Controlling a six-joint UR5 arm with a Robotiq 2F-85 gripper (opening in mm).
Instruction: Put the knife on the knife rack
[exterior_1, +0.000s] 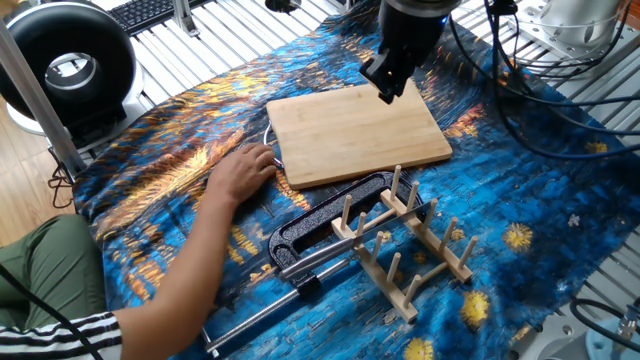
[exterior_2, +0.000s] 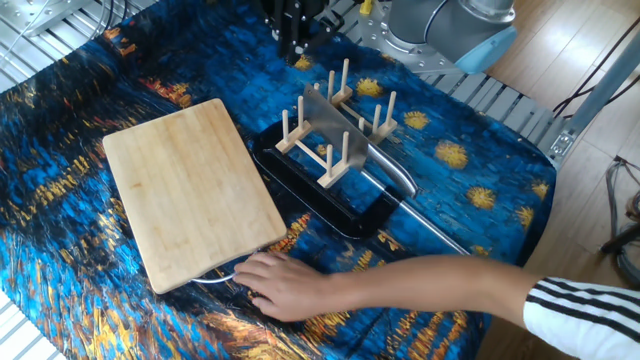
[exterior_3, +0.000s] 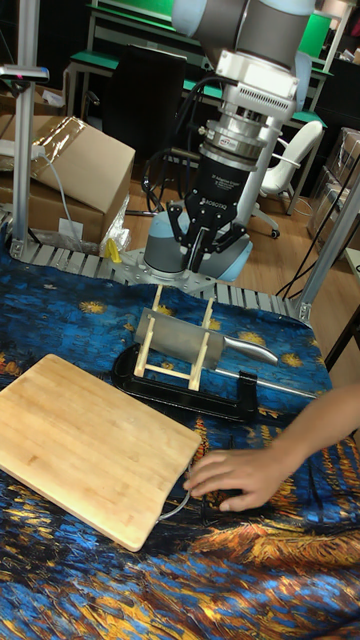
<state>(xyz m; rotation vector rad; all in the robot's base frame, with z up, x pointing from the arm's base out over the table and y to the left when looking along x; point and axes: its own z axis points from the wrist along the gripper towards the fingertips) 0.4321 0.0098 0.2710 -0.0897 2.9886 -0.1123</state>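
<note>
Knife: I see the knife (exterior_3: 178, 338) standing on edge among the pegs of the knife rack (exterior_2: 335, 128), its grey handle sticking out past the rack's end.
Rack: it sits over the black clamp (exterior_3: 185, 391), just beside the cutting board (exterior_2: 190, 189).
Gripper: I read the gripper (exterior_3: 199, 248) as hanging above the rack's far side, pointing down, apart from the knife; in one fixed view it hovers over the board's far edge. Fingers look close together and hold nothing.
Hand: a person's hand (exterior_3: 232, 473) rests flat on the cloth at the board's near corner, at its metal handle.
Surface: a blue and gold patterned cloth (exterior_1: 190, 150) covers the table.
Room: a cardboard box (exterior_3: 72, 170) stands behind.
Clearance: open cloth lies beyond the rack.
</note>
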